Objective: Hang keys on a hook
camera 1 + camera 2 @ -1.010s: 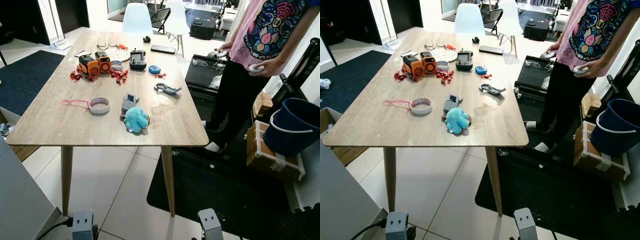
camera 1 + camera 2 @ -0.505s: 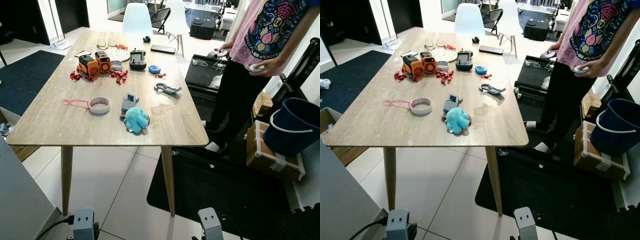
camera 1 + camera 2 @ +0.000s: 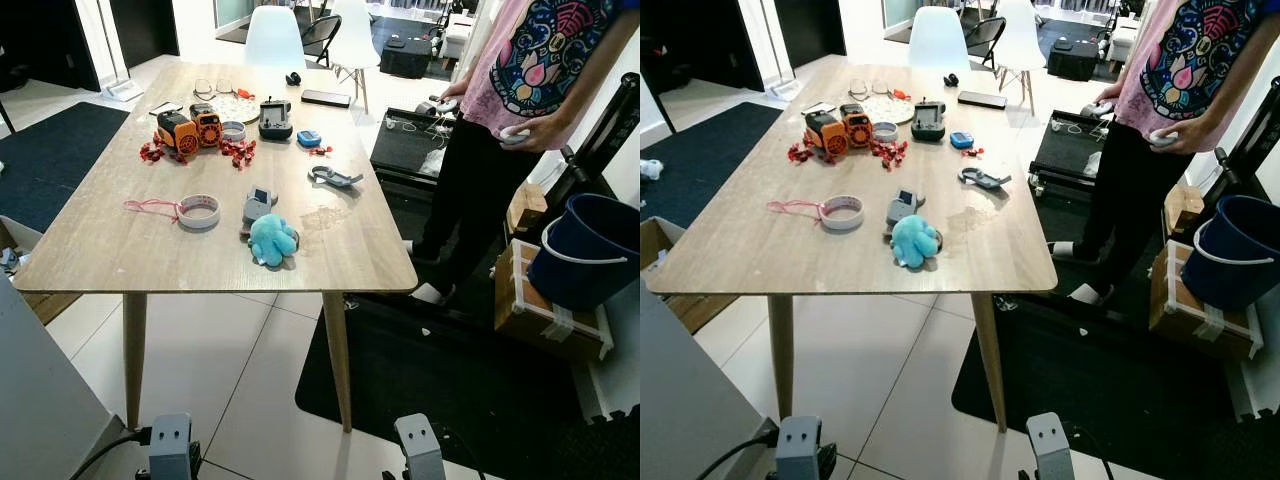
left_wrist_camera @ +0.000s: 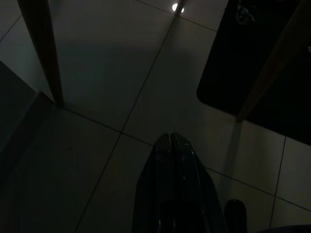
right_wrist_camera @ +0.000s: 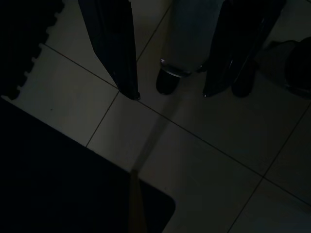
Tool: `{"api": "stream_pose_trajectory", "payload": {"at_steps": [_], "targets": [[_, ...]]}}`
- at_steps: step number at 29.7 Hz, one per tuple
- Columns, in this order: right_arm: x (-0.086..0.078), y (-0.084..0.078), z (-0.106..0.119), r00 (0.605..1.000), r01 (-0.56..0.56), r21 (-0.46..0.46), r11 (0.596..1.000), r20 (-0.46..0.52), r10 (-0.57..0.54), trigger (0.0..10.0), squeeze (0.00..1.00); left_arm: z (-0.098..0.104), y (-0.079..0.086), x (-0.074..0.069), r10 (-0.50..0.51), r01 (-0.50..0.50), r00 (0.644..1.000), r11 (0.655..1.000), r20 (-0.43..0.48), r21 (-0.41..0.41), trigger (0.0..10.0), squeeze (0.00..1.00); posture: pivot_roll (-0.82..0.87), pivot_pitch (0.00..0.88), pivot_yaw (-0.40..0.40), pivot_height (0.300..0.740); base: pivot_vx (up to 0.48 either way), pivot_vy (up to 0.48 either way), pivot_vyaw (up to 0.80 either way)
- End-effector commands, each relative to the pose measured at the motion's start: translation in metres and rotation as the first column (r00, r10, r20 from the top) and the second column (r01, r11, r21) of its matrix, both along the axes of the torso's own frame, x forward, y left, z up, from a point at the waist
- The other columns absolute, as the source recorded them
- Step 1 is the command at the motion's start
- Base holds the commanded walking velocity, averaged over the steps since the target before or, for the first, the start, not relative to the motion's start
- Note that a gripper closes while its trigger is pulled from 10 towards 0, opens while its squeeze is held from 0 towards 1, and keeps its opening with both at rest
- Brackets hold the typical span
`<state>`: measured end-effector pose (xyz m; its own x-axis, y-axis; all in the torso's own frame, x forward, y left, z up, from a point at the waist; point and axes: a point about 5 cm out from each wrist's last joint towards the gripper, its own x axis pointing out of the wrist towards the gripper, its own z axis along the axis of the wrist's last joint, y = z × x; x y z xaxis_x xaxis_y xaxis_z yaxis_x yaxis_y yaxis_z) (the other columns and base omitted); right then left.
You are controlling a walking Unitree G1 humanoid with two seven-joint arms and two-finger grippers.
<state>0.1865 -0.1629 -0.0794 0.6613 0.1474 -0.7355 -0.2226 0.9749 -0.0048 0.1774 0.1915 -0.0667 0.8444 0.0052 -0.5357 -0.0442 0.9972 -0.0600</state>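
Little has shifted since a second ago. The keys with the fluffy blue pom-pom fob [image 3: 271, 239] lie at the wooden table's [image 3: 110, 245] six o'clock edge, unreached; left gripper [image 4: 171, 145] pinched together, right gripper [image 5: 170, 94] spread, both hanging idle.

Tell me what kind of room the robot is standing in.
Probably a home's dining or living area used as a workspace: a long wooden table strewn with small items, white dining chairs at its far end, a tiled floor with dark rugs.

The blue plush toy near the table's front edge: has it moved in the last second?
No. The blue plush toy sits at the same spot beside the tape roll, equally near the table's front edge.
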Motion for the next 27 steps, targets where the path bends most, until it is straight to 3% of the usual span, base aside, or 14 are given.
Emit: {"api": "stream_pose_trajectory", "payload": {"at_steps": [1,27], "targets": [[-0.0043,-0.0026,-0.002,1.0,0.015,-0.007,1.0,-0.01,-0.015,10.0,0.0,-0.0025,0.0034,-0.0041,-0.013,0.013,1.0,1.0,-0.026,0.012,10.0,0.0,0.06,0.036,-0.042,0.74,0.0,0.0,0.0],[-0.003,-0.0082,-0.0012,1.0,0.019,-0.029,0.999,-0.007,-0.02,10.0,0.0,0.0001,0.0026,0.0023,-0.02,0.02,1.0,1.0,-0.013,0.012,10.0,0.0,0.06,0.0,-0.032,0.74,0.0,0.0,0.0]]}}
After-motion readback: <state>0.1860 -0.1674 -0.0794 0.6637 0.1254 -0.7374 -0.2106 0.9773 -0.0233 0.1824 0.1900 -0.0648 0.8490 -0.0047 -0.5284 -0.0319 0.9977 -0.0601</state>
